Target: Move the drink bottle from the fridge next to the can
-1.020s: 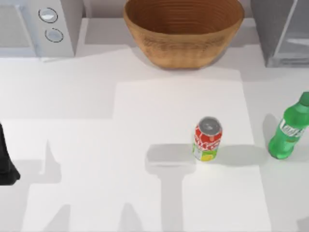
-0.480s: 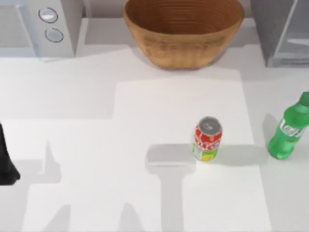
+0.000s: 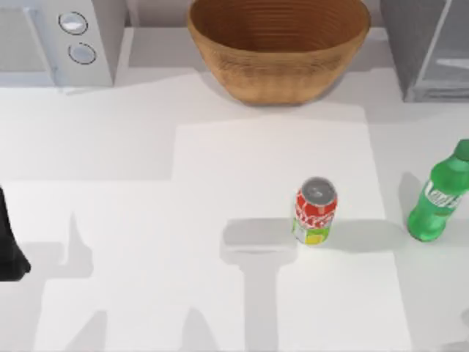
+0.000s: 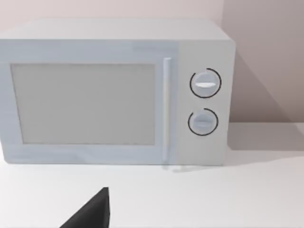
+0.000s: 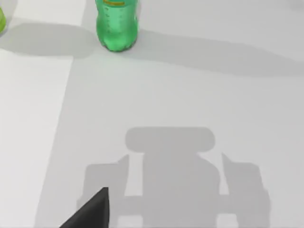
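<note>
Standing upright at the top view's right edge: drink bottle (image 3: 438,198), apart from can (image 3: 315,210). Fridge (image 3: 427,45) upper right. Left arm (image 3: 9,246) at left edge; grip of either gripper cannot be told.

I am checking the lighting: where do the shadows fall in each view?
Top view: the can throws a grey shadow toward the table's right; arm-shaped shadows lie on the table. Right wrist view: a gripper-shaped shadow lies in the lower middle. Left wrist view: the microwave shades the wall beside it.
</note>
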You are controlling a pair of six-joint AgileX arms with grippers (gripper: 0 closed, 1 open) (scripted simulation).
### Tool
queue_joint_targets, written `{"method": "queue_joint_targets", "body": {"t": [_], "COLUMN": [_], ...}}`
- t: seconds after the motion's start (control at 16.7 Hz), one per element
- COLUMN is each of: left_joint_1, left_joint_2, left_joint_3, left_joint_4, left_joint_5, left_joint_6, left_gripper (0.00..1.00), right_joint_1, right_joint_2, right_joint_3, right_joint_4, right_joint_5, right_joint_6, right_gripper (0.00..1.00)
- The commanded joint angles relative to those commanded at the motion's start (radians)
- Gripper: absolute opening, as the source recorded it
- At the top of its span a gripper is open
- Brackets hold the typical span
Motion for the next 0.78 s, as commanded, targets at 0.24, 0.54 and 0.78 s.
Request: {"method": "queue_joint_targets", "body": {"t": [0.24,0.54,0.78], "left_joint_1": [0.0,0.0,0.0], "left_joint_2": [0.0,0.0,0.0], "left_joint_3": [0.0,0.0,0.0], "left_joint_4": [0.0,0.0,0.0], "left_joint_5": [0.0,0.0,0.0], "left_joint_6": [0.0,0.0,0.0], "left_gripper": [1.0,1.0,1.0], "right_joint_1": [-0.319,-0.805,-1.197], "right_joint_2": [0.334,0.914,1.359], "right_joint_3": [0.127,0.294,0.416], "right_joint_4": [0.015,0.025,0.013], "right_joint_5": [-0.201,-0.452,-0.614], "right_joint_6": [-0.35,-0.96,-1.388], "right_gripper": [1.0,1.0,1.0]}}
